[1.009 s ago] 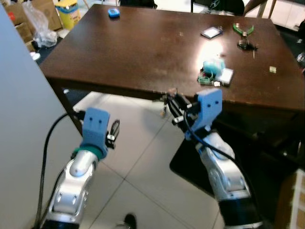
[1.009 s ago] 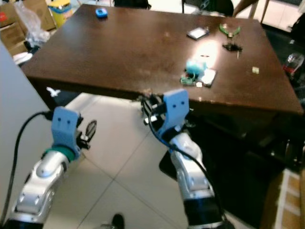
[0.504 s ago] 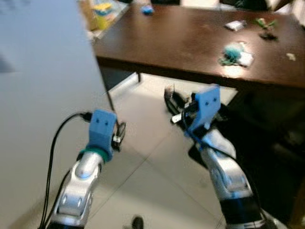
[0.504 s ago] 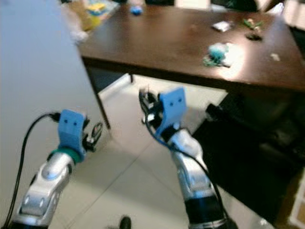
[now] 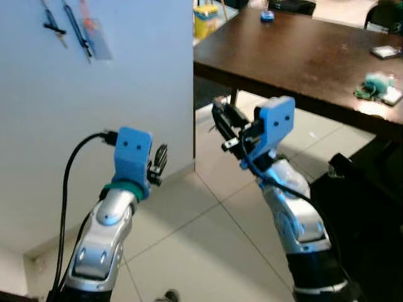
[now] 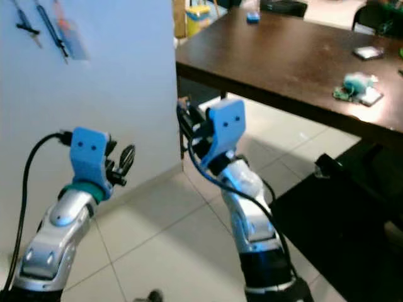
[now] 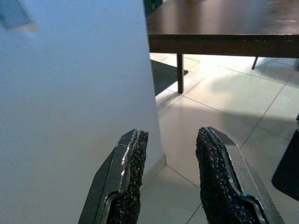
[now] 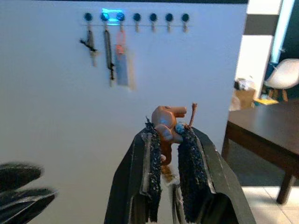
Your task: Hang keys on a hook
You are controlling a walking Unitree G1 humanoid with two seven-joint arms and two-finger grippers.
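Keys with an orange-brown fob (image 8: 167,125): pinched between the black fingers (image 8: 187,158) of the right gripper (image 8: 169,140), raised in the air, facing a pale wall. Row of dark round hooks (image 8: 136,17): high on that wall, three items already hanging. Left gripper (image 7: 170,154): fingers spread, empty, over tiled floor (image 7: 219,107). Dark wooden table (image 5: 302,56): behind.

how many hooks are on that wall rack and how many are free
7 hooks in a row on the wall: have things hanging; look free.
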